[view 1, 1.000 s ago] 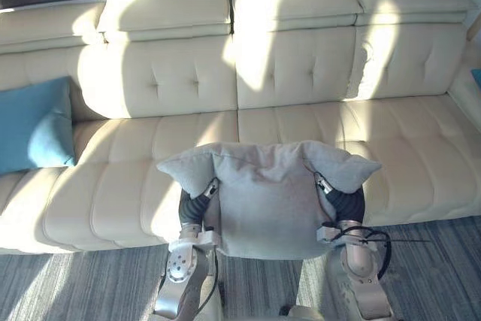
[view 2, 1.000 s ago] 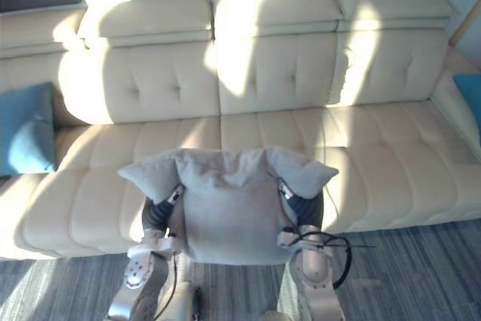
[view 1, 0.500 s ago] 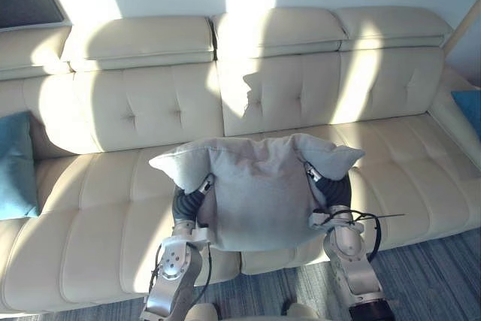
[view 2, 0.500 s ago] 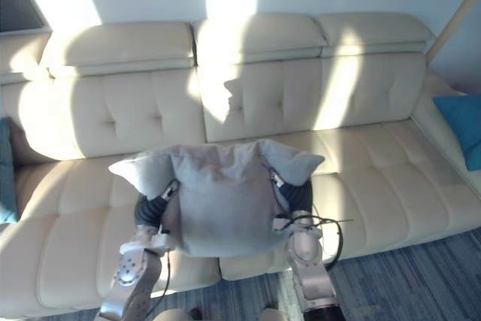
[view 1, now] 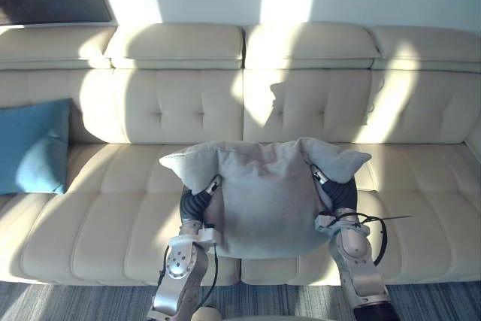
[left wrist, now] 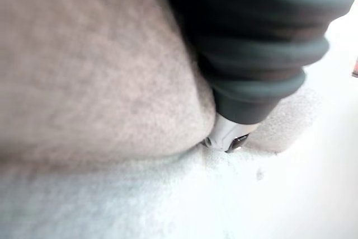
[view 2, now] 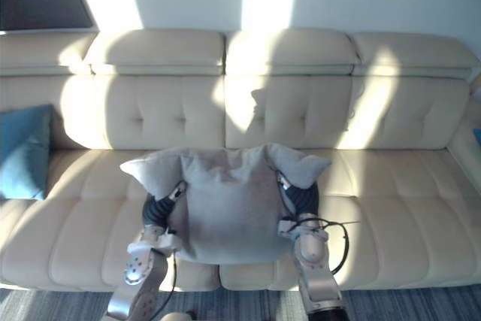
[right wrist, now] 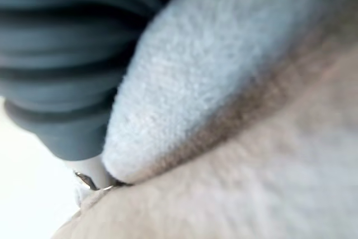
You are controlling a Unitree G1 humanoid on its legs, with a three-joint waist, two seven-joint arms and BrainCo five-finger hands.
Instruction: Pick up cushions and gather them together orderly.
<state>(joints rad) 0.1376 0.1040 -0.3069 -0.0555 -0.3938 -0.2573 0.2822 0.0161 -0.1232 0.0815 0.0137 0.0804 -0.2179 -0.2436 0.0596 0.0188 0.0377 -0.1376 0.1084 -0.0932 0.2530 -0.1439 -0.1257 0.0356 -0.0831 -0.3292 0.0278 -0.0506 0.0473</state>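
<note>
Currently the left hand [view 1: 194,204] and right hand [view 1: 342,197] are carrying the grey cushion [view 1: 263,201] between them above the sofa [view 1: 421,178]; each grips it by a side near a top corner. The next move is probably calling for placement on the middle of the sofa seat.

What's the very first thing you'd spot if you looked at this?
The big grey cushion jumps out first, puffed up between the left hand and the right hand, right in the middle in front of the long cream sofa. Next comes the blue cushion, leaning at the sofa's left end.
</note>
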